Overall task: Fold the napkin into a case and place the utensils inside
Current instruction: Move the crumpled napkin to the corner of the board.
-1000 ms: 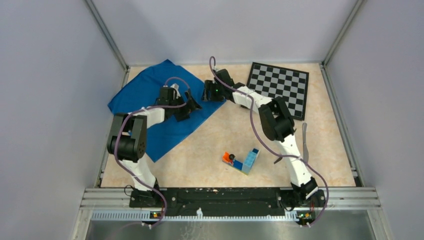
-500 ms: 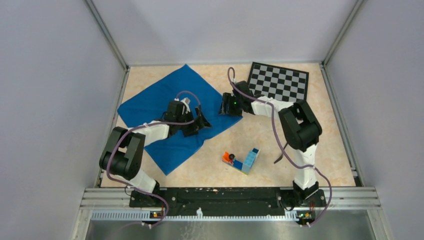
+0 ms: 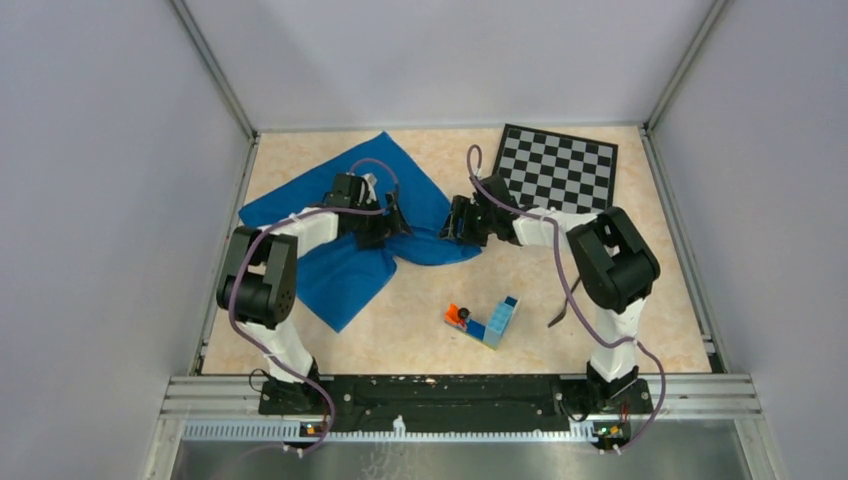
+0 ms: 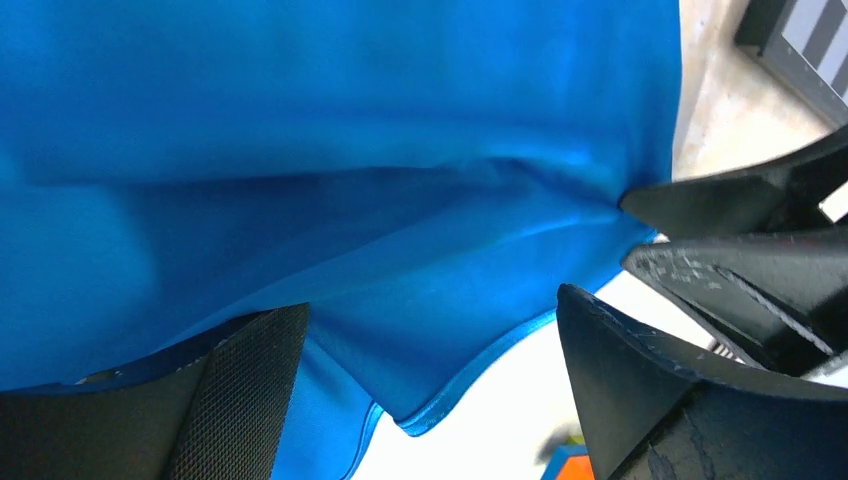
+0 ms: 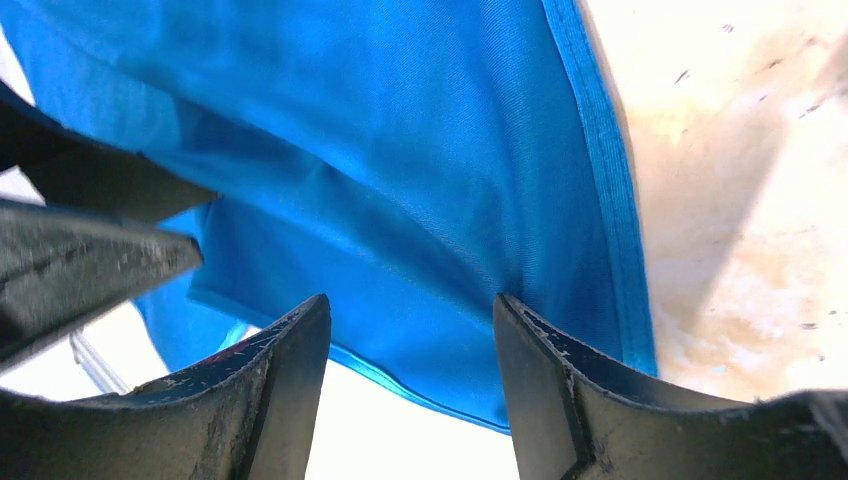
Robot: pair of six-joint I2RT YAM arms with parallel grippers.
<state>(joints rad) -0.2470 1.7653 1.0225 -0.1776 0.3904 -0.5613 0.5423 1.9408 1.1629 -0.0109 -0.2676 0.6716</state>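
The napkin [image 3: 325, 275] lies on the left half of the tabletop [image 3: 400, 310]. It is rumpled, with a ridge of cloth gathered toward its right corner. The left fingers [image 4: 245, 400] hang over the napkin's middle region, spread to their widest and gripping nothing. Just to their right, the right fingers [image 5: 570, 390] stand at the napkin's right edge, parted partway, with cloth visible through the gap; contact with the hem cannot be confirmed. A toy-brick block [image 3: 492, 322] sits near the front centre. The chessboard [image 3: 560, 172] occupies the far right corner. A slim dark item [image 3: 558, 313], possibly the fork, protrudes beside the right arm.
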